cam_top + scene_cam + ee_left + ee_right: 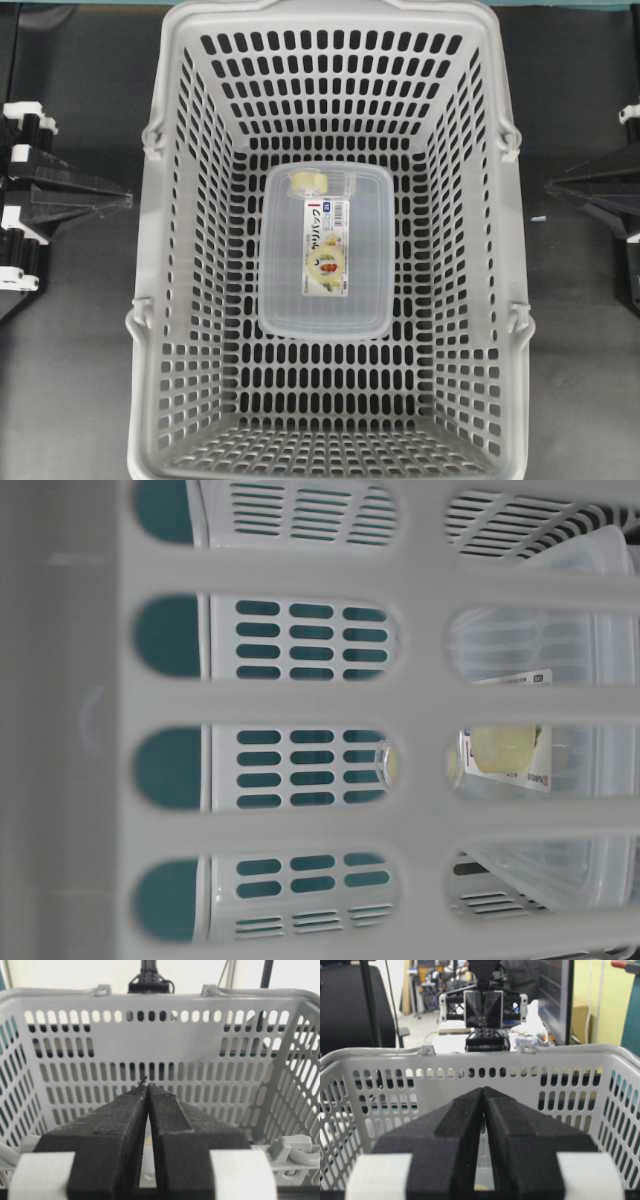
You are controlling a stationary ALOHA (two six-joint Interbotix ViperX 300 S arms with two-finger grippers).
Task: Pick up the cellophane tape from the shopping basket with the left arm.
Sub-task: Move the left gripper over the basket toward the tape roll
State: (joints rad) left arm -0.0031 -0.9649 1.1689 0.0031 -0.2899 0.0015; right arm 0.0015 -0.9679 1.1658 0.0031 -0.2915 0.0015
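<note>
Dark tabletop (pixel 70 380) – shopping basket (pixel 150 300) cut off – tape (pixel 308 182) half-hidden; both claws closed, empty.

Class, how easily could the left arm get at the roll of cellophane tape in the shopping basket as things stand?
Probably yes, from above. The shopping basket is open-topped, and the cellophane tape lies uncovered on top of a clear plastic container. The left end effector, shut, sits outside the near wall, so it must clear the rim and open first.

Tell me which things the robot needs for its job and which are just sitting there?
Needed:
shopping basket
cellophane tape, seemingly on top of the clear container
left gripper, shut, outside the basket

Just there:
clear lidded container
right gripper, shut
</note>
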